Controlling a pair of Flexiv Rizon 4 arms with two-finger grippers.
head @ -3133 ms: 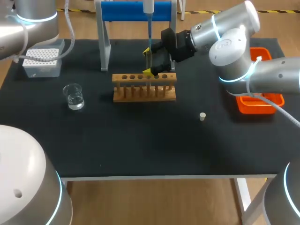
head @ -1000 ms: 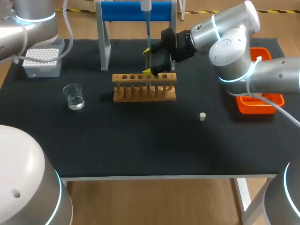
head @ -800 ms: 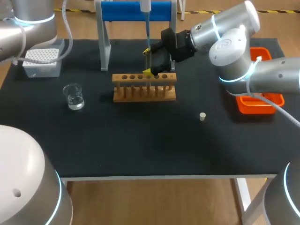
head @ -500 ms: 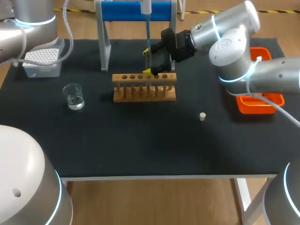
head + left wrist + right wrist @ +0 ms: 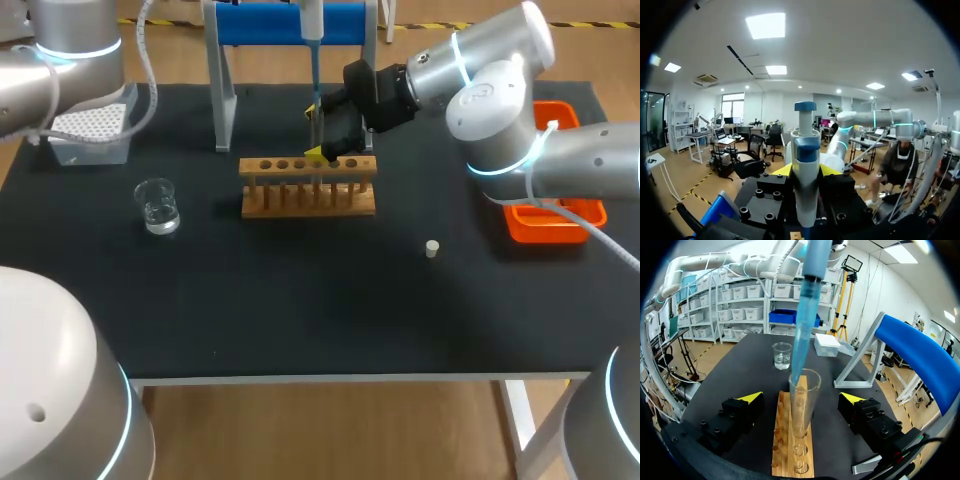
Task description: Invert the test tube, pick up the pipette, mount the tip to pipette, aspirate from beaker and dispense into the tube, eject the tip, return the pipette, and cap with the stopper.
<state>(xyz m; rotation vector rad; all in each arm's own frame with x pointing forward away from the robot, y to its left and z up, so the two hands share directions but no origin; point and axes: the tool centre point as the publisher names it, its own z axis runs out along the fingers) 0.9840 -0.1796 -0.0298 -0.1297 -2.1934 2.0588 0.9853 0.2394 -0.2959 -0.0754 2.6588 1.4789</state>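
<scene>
A clear test tube [image 5: 802, 400] stands upright in the wooden rack [image 5: 308, 185], mouth up. My right gripper [image 5: 801, 399] is open, one yellow fingertip [image 5: 747, 399] on each side of the tube and apart from it; in the head view this right gripper [image 5: 320, 130] sits just behind the rack. The white and blue pipette [image 5: 805, 170] is held in my shut left gripper [image 5: 805, 172]. Its blue shaft [image 5: 316, 75] hangs straight down, and the tip [image 5: 799, 350] reaches into the tube's mouth. Liquid in the tube cannot be made out.
A glass beaker [image 5: 157, 205] with water stands left of the rack. The white tip box [image 5: 90, 125] is at the back left, and the blue pipette stand [image 5: 290, 22] behind the rack. A small stopper [image 5: 432, 248] lies right of centre, with an orange tray [image 5: 560, 215] at the right edge.
My left arm's upper part has shifted slightly at the back left, covering more of the tip box. The pipette has moved down slightly; the tube and my right gripper stay where they were.
</scene>
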